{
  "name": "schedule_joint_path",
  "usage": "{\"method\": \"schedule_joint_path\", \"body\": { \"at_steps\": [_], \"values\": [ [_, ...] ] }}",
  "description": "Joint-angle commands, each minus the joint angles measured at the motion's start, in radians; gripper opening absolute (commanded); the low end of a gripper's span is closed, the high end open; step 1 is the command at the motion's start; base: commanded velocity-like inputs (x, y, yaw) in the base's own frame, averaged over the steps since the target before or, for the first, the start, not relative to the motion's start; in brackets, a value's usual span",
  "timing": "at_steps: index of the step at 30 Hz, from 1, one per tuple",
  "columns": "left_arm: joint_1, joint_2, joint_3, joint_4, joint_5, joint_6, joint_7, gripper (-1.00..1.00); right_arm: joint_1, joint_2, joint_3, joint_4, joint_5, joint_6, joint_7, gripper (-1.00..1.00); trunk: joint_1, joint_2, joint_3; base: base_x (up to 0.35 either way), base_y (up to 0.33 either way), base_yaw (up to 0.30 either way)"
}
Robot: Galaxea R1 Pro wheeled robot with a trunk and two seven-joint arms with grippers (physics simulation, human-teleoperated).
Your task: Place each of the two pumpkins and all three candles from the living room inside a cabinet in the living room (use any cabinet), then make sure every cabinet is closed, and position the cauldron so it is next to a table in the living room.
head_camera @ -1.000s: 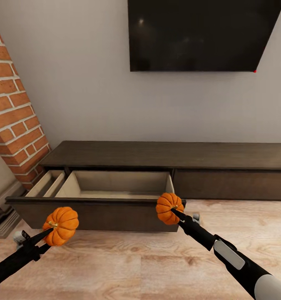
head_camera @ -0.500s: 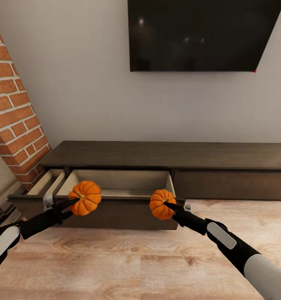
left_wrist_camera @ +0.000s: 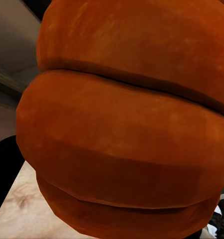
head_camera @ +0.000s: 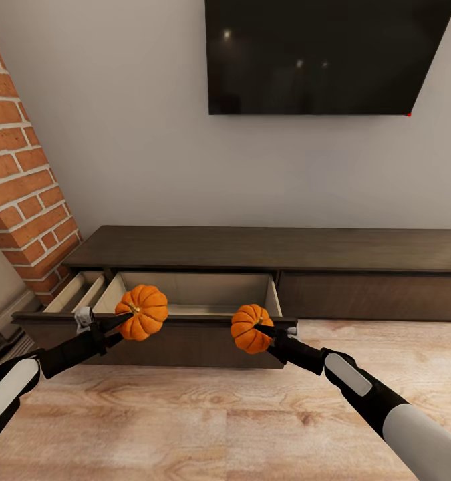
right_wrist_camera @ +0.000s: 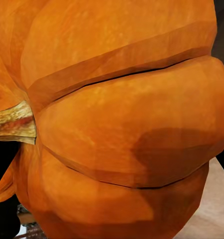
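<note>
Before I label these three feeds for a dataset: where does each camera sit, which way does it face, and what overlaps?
Head view: on the robot's head, facing forward and down at the cabinet with its open drawer; both arms show, each holding a pumpkin.
Left wrist view: near the left gripper, facing the left pumpkin up close.
Right wrist view: near the right gripper, facing the right pumpkin.
Shared: each wrist view's pumpkin also shows in the head view.

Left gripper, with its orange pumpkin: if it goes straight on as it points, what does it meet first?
Probably nothing solid at first: the left gripper holds the ribbed orange pumpkin around the front rim of the open dark-brown wooden drawer, pointing into its pale interior. Depth is unclear.
</note>
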Motion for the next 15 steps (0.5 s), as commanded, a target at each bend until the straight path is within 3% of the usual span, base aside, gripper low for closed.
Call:
{"method": "schedule_joint_path", "body": {
  "at_steps": [1, 15],
  "values": [
    [-0.001, 0.001, -0.002, 0.001, 0.007, 0.005, 0.002, -1.0, -0.001, -0.001, 0.005, 0.001, -0.007, 0.0, 0.001, -1.0, 0.0, 0.0, -0.001, 0.0, 0.0, 0.0],
    [-0.001, 0.001, -0.002, 0.015, 0.006, 0.003, 0.003, -1.0, -0.001, 0.002, 0.005, -0.001, -0.007, -0.078, 0.005, -1.0, 0.0, 0.0, -0.001, 0.0, 0.0, 0.0]
  ]
}}
